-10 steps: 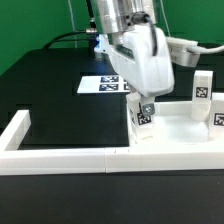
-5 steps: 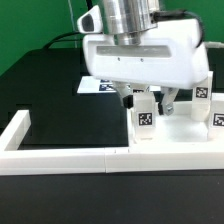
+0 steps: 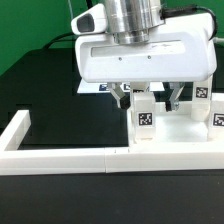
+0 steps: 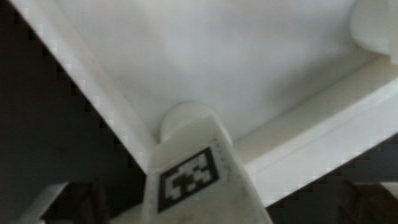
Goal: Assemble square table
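Square table (image 3: 185, 128) on black tabletop (image 3: 50, 90) beside white fence (image 3: 60, 158); fingers (image 3: 124, 96) spread around upright leg (image 3: 144, 112).

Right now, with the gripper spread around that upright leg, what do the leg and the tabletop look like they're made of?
The leg looks like matte white plastic, uniform and seamless, with a black-and-white tag on its face that could be printed or stuck on. The tabletop appears to be the same smooth white plastic with a moulded raised rim. Neither shows grain or metallic shine, though the frames are blurry.
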Tool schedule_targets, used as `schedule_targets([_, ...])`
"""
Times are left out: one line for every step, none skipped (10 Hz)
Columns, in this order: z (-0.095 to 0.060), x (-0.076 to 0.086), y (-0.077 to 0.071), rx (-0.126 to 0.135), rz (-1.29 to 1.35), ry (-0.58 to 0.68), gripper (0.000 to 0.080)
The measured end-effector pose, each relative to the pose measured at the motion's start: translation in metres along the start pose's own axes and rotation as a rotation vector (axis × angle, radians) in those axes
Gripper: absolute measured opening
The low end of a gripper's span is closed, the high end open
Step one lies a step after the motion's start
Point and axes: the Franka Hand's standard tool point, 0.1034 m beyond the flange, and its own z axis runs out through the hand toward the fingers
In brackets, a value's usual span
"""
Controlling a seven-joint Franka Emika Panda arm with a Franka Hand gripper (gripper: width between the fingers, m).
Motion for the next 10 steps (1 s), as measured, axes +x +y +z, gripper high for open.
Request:
schedule_targets([-0.001, 0.0024, -0.0017, -0.006, -0.131, 0.005, 0.0649])
schedule_targets([-0.0004, 0.0017, -0.0013, -0.005, -0.114, 0.004, 0.0649])
schedule_targets([-0.0004, 0.0017, -0.0014, -0.005, -0.083, 0.004, 0.053])
schedule_targets([-0.0004, 0.0017, -0.0013, -0.005, -0.084, 0.004, 0.053])
schedule_targets([-0.0003, 0.0016, -0.0016, -0.004, -0.018, 0.004, 0.0329])
schedule_targets([-0.0001, 0.002, 0.0018, -0.007, 0.074, 0.004, 0.0298])
schedule_targets([0.0, 0.0019, 0.002, -0.007, 0.115, 0.004, 0.0298])
schedule_targets([-0.0001, 0.002, 0.0024, -0.005, 0.23, 0.004, 0.0298])
schedule_targets([-0.0004, 0.0023, 0.0034, -0.004, 0.424, 0.005, 0.0297])
schedule_targets([0.0008, 0.0017, 0.0043, 0.012, 0.63, -0.004, 0.0297])
